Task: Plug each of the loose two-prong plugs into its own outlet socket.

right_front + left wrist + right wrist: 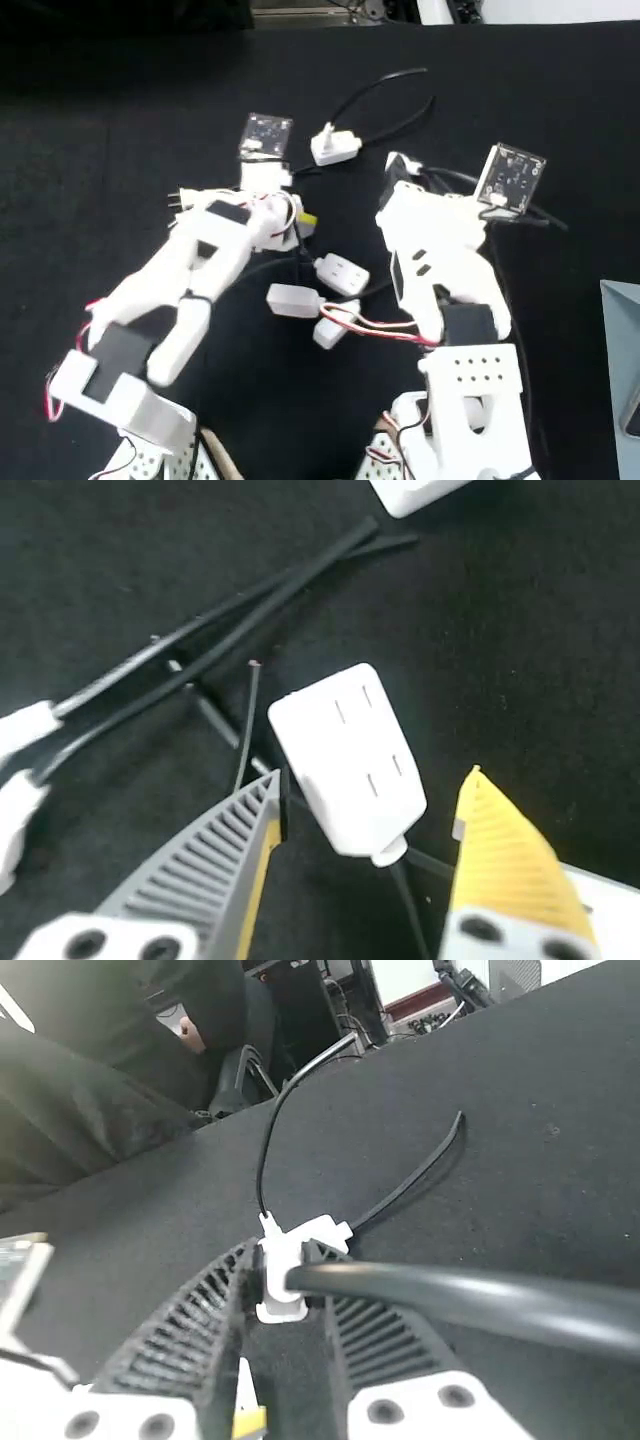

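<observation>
My left gripper (365,805) is open, its grey and yellow fingers on either side of a white outlet socket (350,755) that lies slots up on the black table. From above, that gripper (298,222) hangs just beyond the same socket (341,270). My right gripper (285,1285) is shut on a white two-prong plug (278,1295), whose thick black cable (470,1295) trails back past the fingers. In the high view this gripper (399,168) sits near the table's middle. A second white plug (335,147) lies just past it, also seen ahead of the fingertips (318,1235).
Two more white socket blocks (292,300) (330,330) lie between the arm bases, among black cables and red-white wires. Thin black cables (385,95) loop toward the far edge. A grey object (622,350) stands at the right edge.
</observation>
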Controlling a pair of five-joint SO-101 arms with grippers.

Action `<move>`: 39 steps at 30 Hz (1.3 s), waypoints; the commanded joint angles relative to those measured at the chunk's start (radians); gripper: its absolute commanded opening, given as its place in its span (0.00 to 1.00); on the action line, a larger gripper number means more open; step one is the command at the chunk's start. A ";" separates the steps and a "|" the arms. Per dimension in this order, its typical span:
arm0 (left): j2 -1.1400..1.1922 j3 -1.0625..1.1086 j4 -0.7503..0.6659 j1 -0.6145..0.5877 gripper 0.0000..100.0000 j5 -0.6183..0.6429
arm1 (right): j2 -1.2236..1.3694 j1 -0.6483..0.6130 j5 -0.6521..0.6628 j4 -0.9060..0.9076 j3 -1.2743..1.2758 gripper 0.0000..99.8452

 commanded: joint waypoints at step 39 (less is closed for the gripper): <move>-0.333 -0.206 0.445 0.010 0.11 -0.215 | -0.013 0.009 -0.005 -0.021 -0.004 0.01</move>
